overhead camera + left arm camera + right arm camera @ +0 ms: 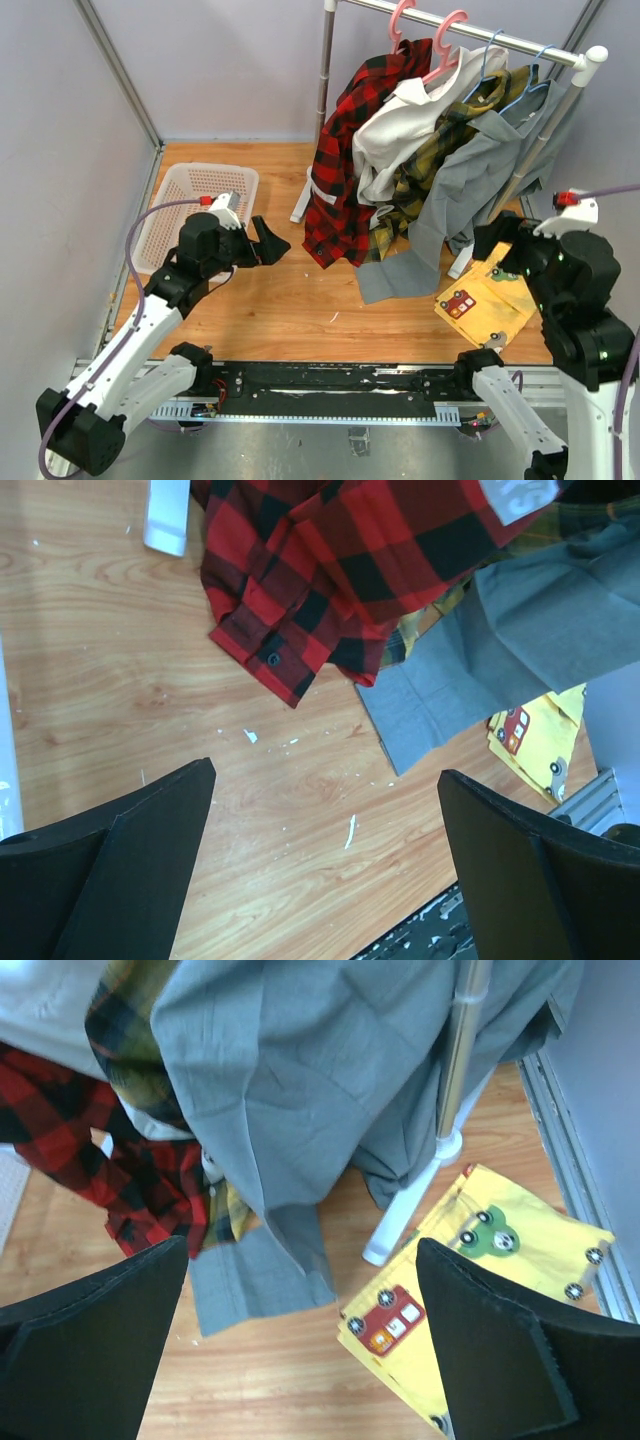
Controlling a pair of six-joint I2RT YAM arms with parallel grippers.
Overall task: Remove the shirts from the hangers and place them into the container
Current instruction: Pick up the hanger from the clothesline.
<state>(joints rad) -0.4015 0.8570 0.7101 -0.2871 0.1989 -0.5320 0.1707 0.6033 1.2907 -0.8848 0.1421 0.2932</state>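
Four shirts hang crowded on a rack: red-and-black plaid (345,170), white (405,125), yellow-green plaid (430,160) and grey (470,190), their hems reaching the wooden floor. Two pink hangers (445,45) and two light-blue hangers (490,60) hook over the rail. The white mesh container (165,215) sits at the left with nothing in it. My left gripper (275,245) is open between the container and the red shirt (340,570), holding nothing (325,772). My right gripper (497,243) is open and empty (302,1245) just right of the grey shirt (320,1070).
A flat yellow cloth with car patches (485,300) lies on the floor under the right gripper, also seen at the wrist (480,1280). The rack's rail (520,42) and its white feet (303,195) stand behind. Grey walls close in on both sides.
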